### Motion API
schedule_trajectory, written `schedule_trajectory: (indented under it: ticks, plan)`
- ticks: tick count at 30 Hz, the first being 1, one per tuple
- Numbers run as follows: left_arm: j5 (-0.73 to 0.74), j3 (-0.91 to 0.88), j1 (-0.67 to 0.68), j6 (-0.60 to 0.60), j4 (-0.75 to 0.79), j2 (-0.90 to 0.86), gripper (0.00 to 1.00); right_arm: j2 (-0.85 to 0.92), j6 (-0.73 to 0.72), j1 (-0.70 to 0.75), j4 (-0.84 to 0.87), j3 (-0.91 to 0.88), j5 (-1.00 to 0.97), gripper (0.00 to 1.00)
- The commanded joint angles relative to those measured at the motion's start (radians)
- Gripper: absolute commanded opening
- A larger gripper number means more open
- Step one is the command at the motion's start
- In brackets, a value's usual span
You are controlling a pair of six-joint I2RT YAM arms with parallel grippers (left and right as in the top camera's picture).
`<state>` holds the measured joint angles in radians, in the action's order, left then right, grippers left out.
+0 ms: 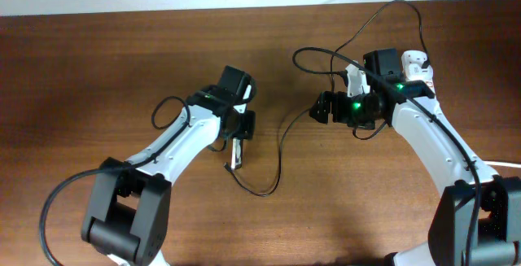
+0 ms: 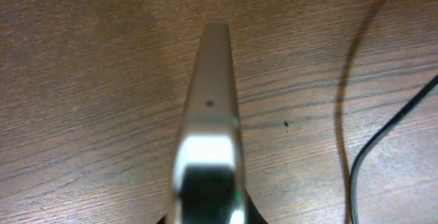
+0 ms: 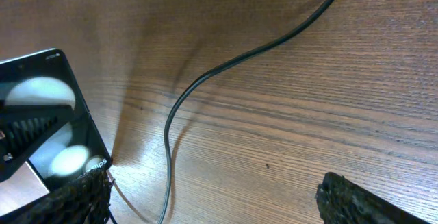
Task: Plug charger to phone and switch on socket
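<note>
On the worktop [image 1: 122,54], left of centre, the phone [image 1: 237,154] stood on its edge under the left pincer [image 1: 237,140], which was closed on it. The left wrist camera looked straight down the phone's [image 2: 212,101] thin grey side. From the right wrist camera the phone's [image 3: 41,114] glossy screen faced over, with two round white reflections on it. The right pincer [image 1: 321,107] sat just right of centre, jaws spread wide and gripping nothing. Its two dark fingertips [image 3: 68,200] straddled a black cable in its own camera [image 3: 212,183]. The charger [image 1: 280,156] cable ran loose from the far right side, curved down between the two arms and looped back toward the phone. Its end lay just beside the phone's near end, but I couldn't tell whether it touched or was seated. The same cable showed in the right wrist view [image 3: 205,80] and at the edge of the left one [image 2: 383,135]. The socket [image 1: 417,64] was at the far right, mostly hidden behind the right arm, so its switches weren't readable.
</note>
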<state>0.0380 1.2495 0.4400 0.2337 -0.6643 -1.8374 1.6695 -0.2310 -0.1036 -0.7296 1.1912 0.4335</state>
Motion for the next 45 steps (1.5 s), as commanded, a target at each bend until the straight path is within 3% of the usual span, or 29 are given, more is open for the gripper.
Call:
schedule_trajectory:
  ticks: [1, 4, 11, 14, 16, 19, 21, 25, 29, 33, 35, 37, 41, 45]
  plan:
    - [-0.111, -0.005, 0.031, 0.017, 0.006, -0.048, 0.00, 0.003, 0.010, 0.002, 0.001, 0.003, -0.013, 0.99]
    - [-0.133, -0.005, 0.037, 0.069, 0.005, -0.072, 0.00, 0.003, 0.010, 0.002, 0.001, 0.003, -0.013, 0.99]
    - [-0.133, -0.005, 0.038, 0.069, 0.016, -0.137, 0.04, 0.003, 0.010, 0.002, 0.001, 0.003, -0.013, 0.99]
    - [-0.132, -0.005, 0.038, 0.069, 0.022, -0.137, 0.15, 0.003, 0.010, 0.002, 0.001, 0.003, -0.013, 0.99]
    - [-0.132, -0.005, 0.038, 0.069, 0.023, -0.138, 0.08, 0.003, 0.010, 0.002, 0.001, 0.003, -0.013, 0.99]
    - [-0.132, -0.005, 0.038, 0.069, 0.023, -0.138, 0.08, 0.003, 0.010, 0.002, 0.001, 0.003, -0.013, 0.99]
    - [-0.132, -0.005, 0.038, 0.069, 0.023, -0.138, 0.00, 0.003, 0.010, 0.002, 0.001, 0.003, -0.013, 0.99]
    - [-0.119, 0.049, 0.026, 0.069, -0.024, -0.124, 0.00, 0.003, 0.010, 0.002, 0.001, 0.003, -0.013, 0.99]
    - [0.125, 0.165, -0.074, 0.064, -0.097, -0.070, 0.00, 0.003, 0.010, 0.002, 0.001, 0.003, -0.013, 0.99]
    - [0.753, 0.174, -0.293, 0.010, -0.048, -0.040, 0.00, 0.003, 0.010, 0.002, 0.001, 0.003, -0.013, 0.99]
    - [0.940, 0.168, -0.395, 0.000, -0.023, -0.040, 0.00, 0.003, 0.010, 0.002, 0.001, 0.003, -0.013, 0.99]
    - [0.990, 0.143, -0.439, 0.002, 0.030, -0.040, 0.00, 0.003, 0.010, 0.002, 0.001, 0.003, -0.013, 0.99]
    - [1.129, -0.039, -0.517, 0.114, 0.307, -0.040, 0.00, 0.003, 0.010, 0.002, 0.001, 0.003, -0.013, 0.99]
    - [1.159, -0.188, -0.528, 0.110, 0.452, -0.040, 0.00, 0.003, 0.010, 0.002, 0.001, 0.003, -0.013, 0.99]
